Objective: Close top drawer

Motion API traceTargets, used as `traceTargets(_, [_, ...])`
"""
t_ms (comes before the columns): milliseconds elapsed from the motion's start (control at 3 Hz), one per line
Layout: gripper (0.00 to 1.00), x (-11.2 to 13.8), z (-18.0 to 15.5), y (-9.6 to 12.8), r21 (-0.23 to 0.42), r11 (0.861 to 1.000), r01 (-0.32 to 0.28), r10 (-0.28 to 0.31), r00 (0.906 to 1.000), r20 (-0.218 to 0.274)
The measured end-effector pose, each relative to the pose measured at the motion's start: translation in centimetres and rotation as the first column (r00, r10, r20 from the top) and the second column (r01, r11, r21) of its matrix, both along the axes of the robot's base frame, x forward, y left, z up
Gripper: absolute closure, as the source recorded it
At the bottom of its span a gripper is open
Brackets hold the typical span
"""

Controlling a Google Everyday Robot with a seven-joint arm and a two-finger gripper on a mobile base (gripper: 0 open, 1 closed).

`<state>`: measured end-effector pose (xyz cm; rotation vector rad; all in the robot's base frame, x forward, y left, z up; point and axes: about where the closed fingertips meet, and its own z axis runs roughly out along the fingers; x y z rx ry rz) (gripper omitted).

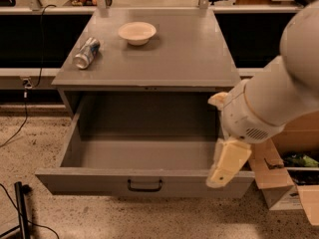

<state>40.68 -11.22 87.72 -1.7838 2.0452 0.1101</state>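
Observation:
The top drawer point(109, 156) is pulled far out of the grey cabinet and its deep grey box is empty. Its flat grey front point(89, 182) faces me with a small black handle point(144, 185) at centre. My arm comes in from the right. My cream gripper point(227, 166) hangs over the drawer's front right corner, pointing down at the front panel's top edge. The arm hides the drawer's right wall.
On the cabinet top point(164, 59) stand a cream bowl point(136, 32) and a can point(86, 53) lying on its side. An open cardboard box point(286, 176) sits on the floor at the right. A black cable and stand point(21, 208) lie at the lower left.

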Motion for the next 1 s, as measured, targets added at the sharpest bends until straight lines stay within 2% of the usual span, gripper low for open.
traceTargets(333, [0.0,0.6,-1.2,0.9,0.02,1.0,-0.007,0.006,0.9995,0.03])
traceTargets(667, [0.18,0.0,-4.1,1.7,0.043,0.999,-0.026,0.028,0.9983,-0.052])
traceTargets(1000, [0.39,-2.3,-8.1,2.9,0.094,0.995,-0.045,0.057,0.9893,-0.134])
